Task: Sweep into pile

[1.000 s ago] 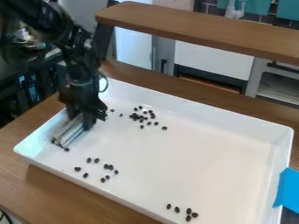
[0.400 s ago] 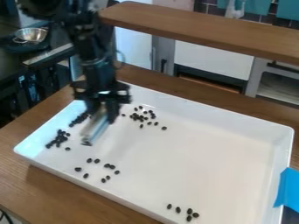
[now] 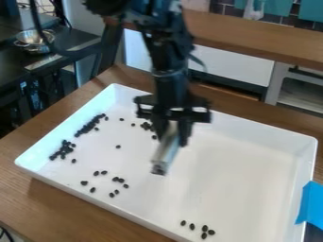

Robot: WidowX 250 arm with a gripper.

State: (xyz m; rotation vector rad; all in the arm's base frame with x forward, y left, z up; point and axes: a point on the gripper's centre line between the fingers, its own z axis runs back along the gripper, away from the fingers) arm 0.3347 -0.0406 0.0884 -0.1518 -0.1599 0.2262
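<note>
A metal bowl (image 3: pixel 36 37) is seen at upper left, beyond the wooden tabletop (image 3: pixel 82 208) on which a white tray (image 3: pixel 252 175) is set. Two dense clusters of dark beans (image 3: pixel 65 149) are gathered along the tray's left side, and a looser group is scattered toward the near side. More beans are partly hidden by the tool (image 3: pixel 172 127), in which a pale bar (image 3: pixel 166 152) is gripped, slanted downward. Farther right, a few beans are grouped near the front. Blue tape (image 3: pixel 310 205) is stuck at the right wall.
</note>
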